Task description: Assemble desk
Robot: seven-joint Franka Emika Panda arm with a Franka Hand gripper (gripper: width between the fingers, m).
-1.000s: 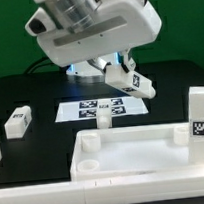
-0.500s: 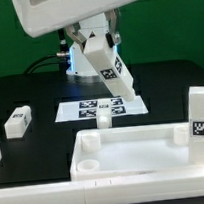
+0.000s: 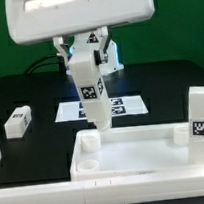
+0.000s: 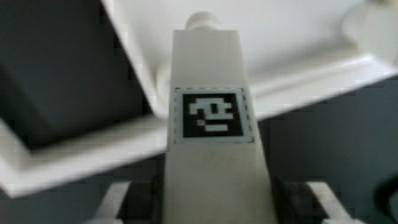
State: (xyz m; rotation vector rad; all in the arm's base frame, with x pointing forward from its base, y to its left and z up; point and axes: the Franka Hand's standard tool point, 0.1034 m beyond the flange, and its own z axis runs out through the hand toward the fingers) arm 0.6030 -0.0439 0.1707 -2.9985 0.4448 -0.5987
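On the black desk [image 3: 29,96], the claw [image 3: 87,57] gripped a tagged white leg [image 3: 93,91], nearly upright, above the rimmed panel [image 3: 133,139], toward its 11 o'clock corner.

We see a black tabletop [image 3: 34,96] that fills most of the exterior view. On it, toward the back and near the middle, lies the marker board [image 3: 130,104], a thin flat white strip with black square tags. Its middle part is hidden from us. Behind the tabletop stands a plain green backdrop [image 3: 180,43]. In the wrist view the tabletop shows only as a dark, blurred area.
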